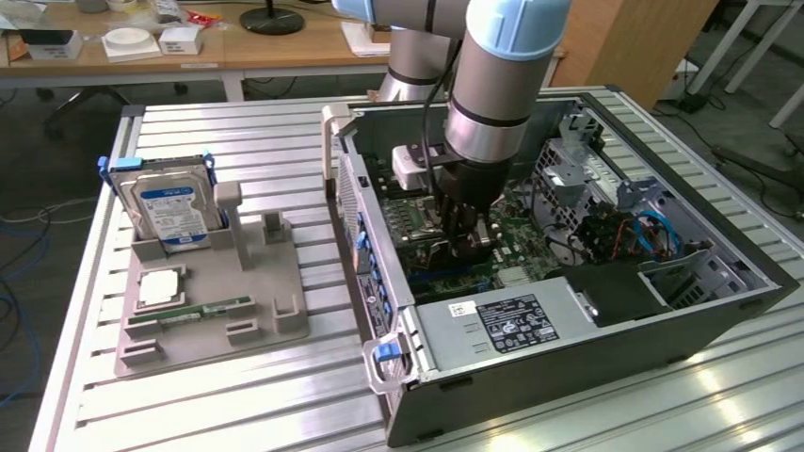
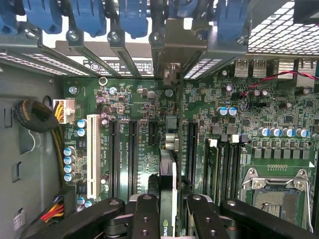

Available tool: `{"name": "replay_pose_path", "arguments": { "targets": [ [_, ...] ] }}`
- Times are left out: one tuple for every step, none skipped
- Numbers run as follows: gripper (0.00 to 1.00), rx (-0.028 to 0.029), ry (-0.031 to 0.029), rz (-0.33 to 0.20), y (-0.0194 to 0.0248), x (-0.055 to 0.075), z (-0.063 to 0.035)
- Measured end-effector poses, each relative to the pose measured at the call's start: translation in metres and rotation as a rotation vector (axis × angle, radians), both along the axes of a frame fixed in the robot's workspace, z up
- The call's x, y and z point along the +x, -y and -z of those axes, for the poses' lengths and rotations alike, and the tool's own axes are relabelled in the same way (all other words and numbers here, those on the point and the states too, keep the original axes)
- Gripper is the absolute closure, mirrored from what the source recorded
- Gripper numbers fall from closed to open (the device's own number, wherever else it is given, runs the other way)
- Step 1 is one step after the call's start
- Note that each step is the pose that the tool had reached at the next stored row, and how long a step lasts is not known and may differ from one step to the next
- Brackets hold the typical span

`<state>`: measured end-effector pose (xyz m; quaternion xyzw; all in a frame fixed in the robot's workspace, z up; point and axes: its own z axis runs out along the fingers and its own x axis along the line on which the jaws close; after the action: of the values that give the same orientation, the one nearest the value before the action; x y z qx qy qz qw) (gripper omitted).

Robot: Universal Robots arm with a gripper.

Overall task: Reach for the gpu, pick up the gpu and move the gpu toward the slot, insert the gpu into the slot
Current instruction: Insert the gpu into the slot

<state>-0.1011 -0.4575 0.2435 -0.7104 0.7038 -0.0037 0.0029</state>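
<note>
**Card held edge-on above the motherboard inside the open case**

The computer case (image 1: 566, 311) lies open on the slatted metal table (image 1: 251, 395), and the robot arm (image 1: 503, 85) reaches straight down into it. Beside the case, on the exterior view's left, a grey holder (image 1: 214, 301) carries the blue-labelled hard drive (image 1: 169, 212) and a small green memory stick (image 1: 207, 309).

Over the motherboard (image 2: 279, 109), the gripper (image 2: 168, 209) is clamped on the gpu (image 2: 168, 174), its black fingers (image 2: 144, 214) pressing the card from both sides with only the card's thickness between them. In the wrist view the gpu is seen edge-on, a thin strip running from between the fingers toward the case's rear wall, where its silver bracket (image 2: 172, 45) stands among the blue slot clips (image 2: 132, 15).

The slot lies directly under the card and is hidden by it; whether the card's edge is seated or just above cannot be told. In the exterior view the gripper (image 1: 468, 240) covers most of the card.
</note>
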Motion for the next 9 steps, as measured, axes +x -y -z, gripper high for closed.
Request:
{"name": "replay_pose_path", "arguments": {
  "targets": [
    [0.74, -0.0001, -0.0001, 0.0, 0.0, 0.0, 0.0],
    [0.74, -0.0001, 0.0, 0.0, 0.0, 0.0, 0.0],
    [0.74, -0.0001, -0.0001, 0.0, 0.0, 0.0001, 0.0],
    [0.74, -0.0001, -0.0001, 0.0, 0.0, 0.0003, 0.0],
    [0.74, -0.0001, -0.0003, 0.0, 0.0, 0.0006, 0.0],
    [0.74, -0.0001, -0.0003, 0.0, 0.0, 0.001, 0.0],
    [0.74, -0.0001, -0.0003, 0.0, 0.0, 0.0015, 0.0],
    [0.74, -0.0001, -0.0003, 0.0, 0.0, 0.0019, 0.0],
    [0.74, -0.0002, -0.0001, 0.0, 0.0, 0.0019, 0.0]
  ]
}}
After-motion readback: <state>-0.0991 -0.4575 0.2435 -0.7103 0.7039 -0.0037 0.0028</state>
